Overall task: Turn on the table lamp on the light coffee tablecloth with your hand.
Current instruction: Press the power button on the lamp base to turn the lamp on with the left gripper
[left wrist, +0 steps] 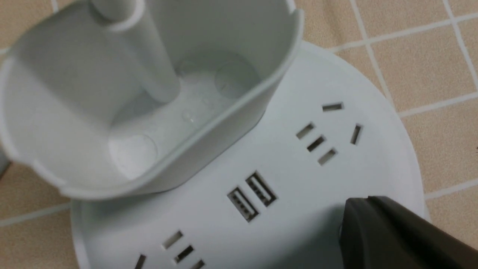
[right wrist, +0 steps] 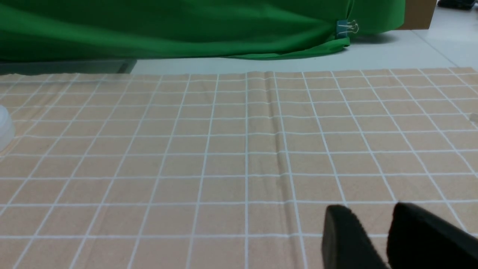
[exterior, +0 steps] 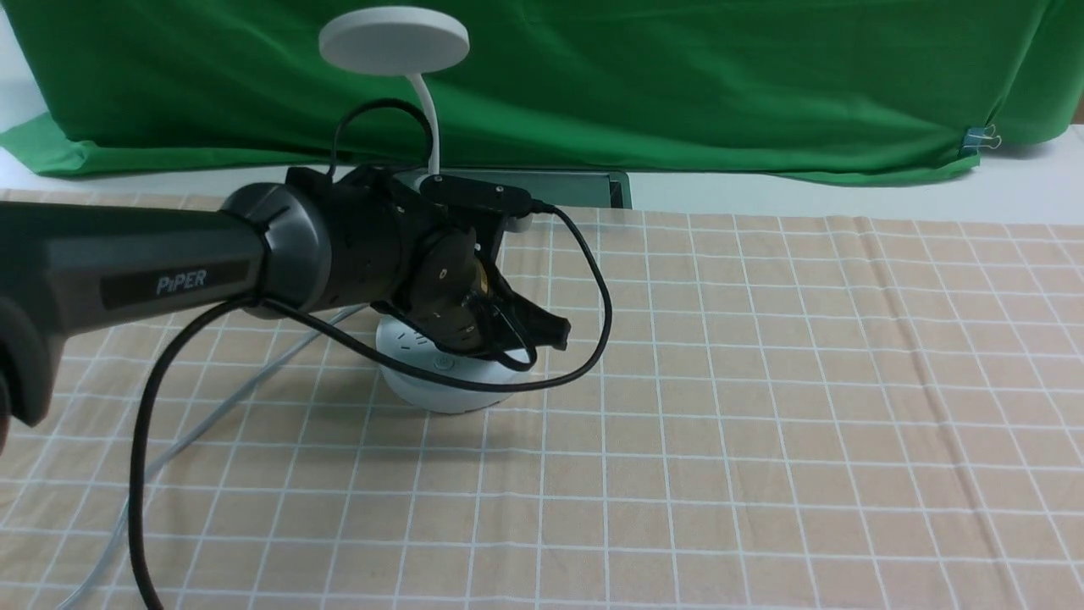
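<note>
- Table lamp (exterior: 449, 391) stands on the light coffee tablecloth (exterior: 804, 381), which covers the tabletop. Its round base (left wrist: 317, 175) is the reference point for the entries below.
- Green backdrop (exterior: 677, 76) hangs behind the base, beyond the cloth's far edge.
- Left arm (exterior: 127, 263), marked "PiPER", reaches in from the robot's left of the base and hides much of the base's top in the front view.
- Disc head (exterior: 394, 41) sits high above the base on a thin curved neck. Oval cup holder (left wrist: 149, 93) rises upright from the base's top, with the neck's stem inside it.
- Left pincer (exterior: 555, 332): fingers drawn together, nothing between them. The tip lies over the base's top face near the rim, beside a socket; contact cannot be confirmed.
- Right pincer (right wrist: 371, 215): fingers slightly apart, cloth showing between them, holding nothing. It is low over the cloth, well apart from the base on the robot's right.
- Grey cord (exterior: 246, 391) runs along the cloth from the base toward the robot's left. Black cable (exterior: 606, 296) loops over the base.
- Two USB ports (left wrist: 252, 196) sit side by side on the base's top, between socket groups.
- Binder clip (exterior: 982, 135) pinches the backdrop, far to the right of the base.
</note>
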`<action>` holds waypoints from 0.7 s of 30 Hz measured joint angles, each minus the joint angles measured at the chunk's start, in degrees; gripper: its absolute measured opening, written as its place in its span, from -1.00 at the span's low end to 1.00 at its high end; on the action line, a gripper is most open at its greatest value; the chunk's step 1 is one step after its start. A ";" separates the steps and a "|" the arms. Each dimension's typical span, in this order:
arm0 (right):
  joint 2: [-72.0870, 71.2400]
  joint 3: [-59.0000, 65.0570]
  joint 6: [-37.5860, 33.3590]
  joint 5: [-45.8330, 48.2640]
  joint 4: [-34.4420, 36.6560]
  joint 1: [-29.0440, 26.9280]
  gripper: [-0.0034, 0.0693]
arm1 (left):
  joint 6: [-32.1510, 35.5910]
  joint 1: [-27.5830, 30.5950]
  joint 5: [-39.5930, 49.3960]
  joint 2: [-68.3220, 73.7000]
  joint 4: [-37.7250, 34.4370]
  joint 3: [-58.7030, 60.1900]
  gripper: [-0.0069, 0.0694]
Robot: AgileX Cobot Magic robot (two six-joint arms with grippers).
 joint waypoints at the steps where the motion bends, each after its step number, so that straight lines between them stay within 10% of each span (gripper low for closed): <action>1: 0.00 0.00 0.00 0.00 0.00 0.00 -0.24 | 0.00 0.00 0.06 0.04 -0.24 -0.13 -0.82; 21: 0.00 0.00 0.00 0.03 0.00 0.00 -0.24 | 9.03 -7.43 2.94 -22.56 -12.54 14.97 -0.82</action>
